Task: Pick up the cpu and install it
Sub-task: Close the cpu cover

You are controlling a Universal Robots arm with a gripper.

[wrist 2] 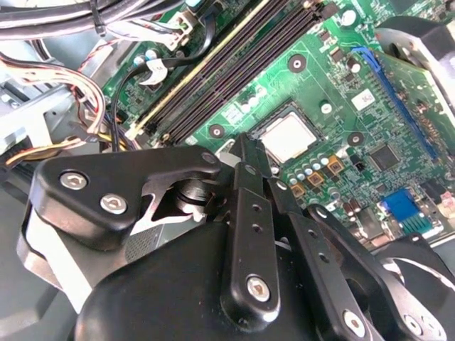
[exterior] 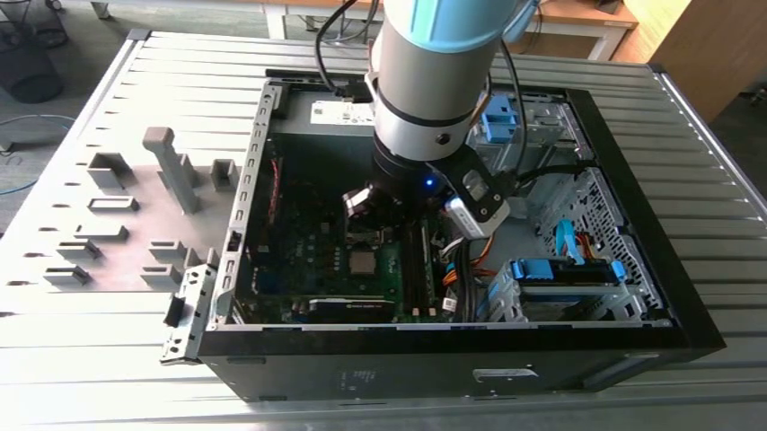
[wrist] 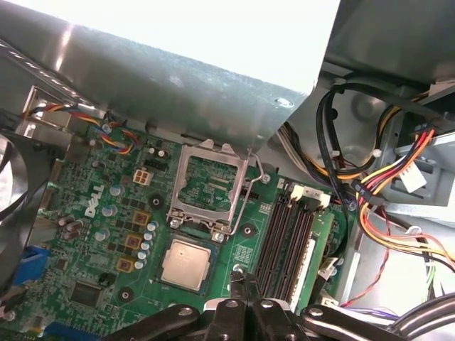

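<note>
Ribbed grey metal makes up the surface (exterior: 96,359), and an open computer case (exterior: 671,269) lies flat on it with the motherboard (wrist: 99,213) facing up. The arm (exterior: 432,81) reaches down into the case.

On the board, the silvery socket frame (wrist: 210,186) stands swung up and open on its hinge. The cpu (wrist: 186,264) lies flat just beside the hinged end of that frame, silvery top upward, and looks level with the board around it. It shows again in the second wrist view (wrist 2: 293,136) and as a small pale square in the exterior view (exterior: 359,261).

The pincer (wrist: 246,283) is closed, with its fingers (wrist: 238,291) pressed together and nothing between them. Its tips hang near the cpu, on the side toward the memory slots. They sit apart from the chip and do not touch it; the second wrist view (wrist 2: 247,150) shows the same gap.

Black memory slots (wrist: 288,238) run alongside the socket frame. Beyond them, farther from the frame, lies a bundle of coloured cables (wrist: 398,177). Grey holder blocks (exterior: 180,171) stand well apart from the socket frame, outside the case wall on the exterior view's left.
</note>
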